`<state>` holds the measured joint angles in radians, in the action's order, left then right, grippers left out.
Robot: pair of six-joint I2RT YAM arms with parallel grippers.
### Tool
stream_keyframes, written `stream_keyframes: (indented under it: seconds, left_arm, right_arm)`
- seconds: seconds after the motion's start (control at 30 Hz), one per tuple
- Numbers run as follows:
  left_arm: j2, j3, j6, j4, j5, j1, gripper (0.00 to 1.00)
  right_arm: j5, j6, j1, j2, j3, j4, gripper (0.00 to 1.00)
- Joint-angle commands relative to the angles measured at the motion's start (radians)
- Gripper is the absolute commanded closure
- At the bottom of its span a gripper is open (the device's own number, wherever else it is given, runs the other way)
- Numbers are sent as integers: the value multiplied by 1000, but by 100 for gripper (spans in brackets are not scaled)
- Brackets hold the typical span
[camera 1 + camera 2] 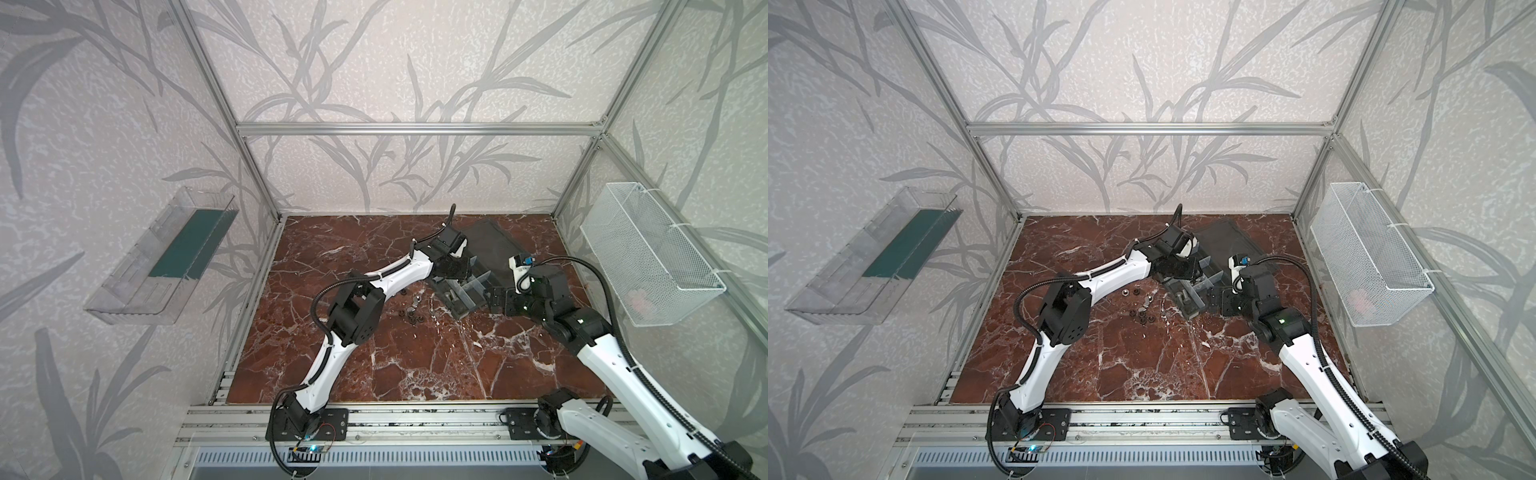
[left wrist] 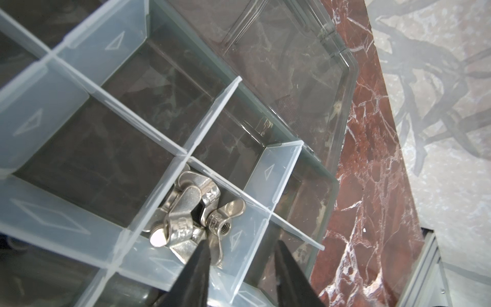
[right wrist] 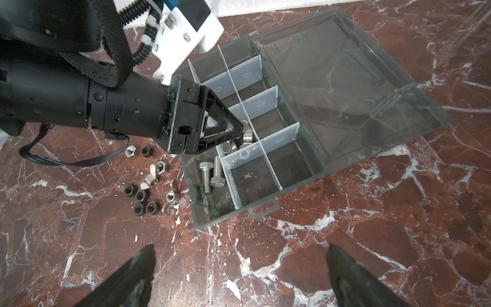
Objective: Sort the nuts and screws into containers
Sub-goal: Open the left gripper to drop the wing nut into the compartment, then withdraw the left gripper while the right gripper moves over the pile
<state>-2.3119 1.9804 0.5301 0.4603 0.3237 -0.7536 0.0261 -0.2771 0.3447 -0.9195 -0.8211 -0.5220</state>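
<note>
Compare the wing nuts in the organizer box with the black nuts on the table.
The wing nuts are shiny silver with two flat wings; the black nuts are dark, plain rings. The wing nuts lie piled in one compartment of the organizer box; the black nuts lie loose on the table beside it. Both are small and threaded.

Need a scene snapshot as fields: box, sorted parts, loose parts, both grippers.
organizer box: lid open, lying flat on the table
screws: two, silver, in a corner compartment
wing nuts: piled in the adjacent compartment
nuts: black and silver, loose on the table beside the box
left gripper: over the wing nuts, jaws apart, nothing between them
right gripper: above bare table, jaws wide open, empty
</note>
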Motion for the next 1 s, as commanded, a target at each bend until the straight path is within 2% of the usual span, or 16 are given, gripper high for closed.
stream_keyframes:
  seconds: [0.0, 0.23, 0.47, 0.63, 0.8, 0.97]
  left_arm:
    - [52, 25, -23, 18, -11, -4, 56]
    - [176, -63, -51, -23, -72, 3, 39]
    - [371, -266, -47, -87, -114, 54, 25]
    - [552, -475, -18, -145, -126, 116, 14]
    - [744, -690, 28, -188, -117, 207, 5]
    - [897, -867, 16, -203, -158, 273, 0]
  right_arm:
    - [3, 2, -6, 2, -18, -12, 1]
    - [17, 7, -6, -5, -33, -6, 1]
    - [60, 7, -6, -55, -41, 52, 1]
    - [106, -15, 4, -122, -67, 103, 1]
    - [77, -24, 70, -193, -99, 138, 1]
    - [8, -10, 190, -310, -166, 145, 1]
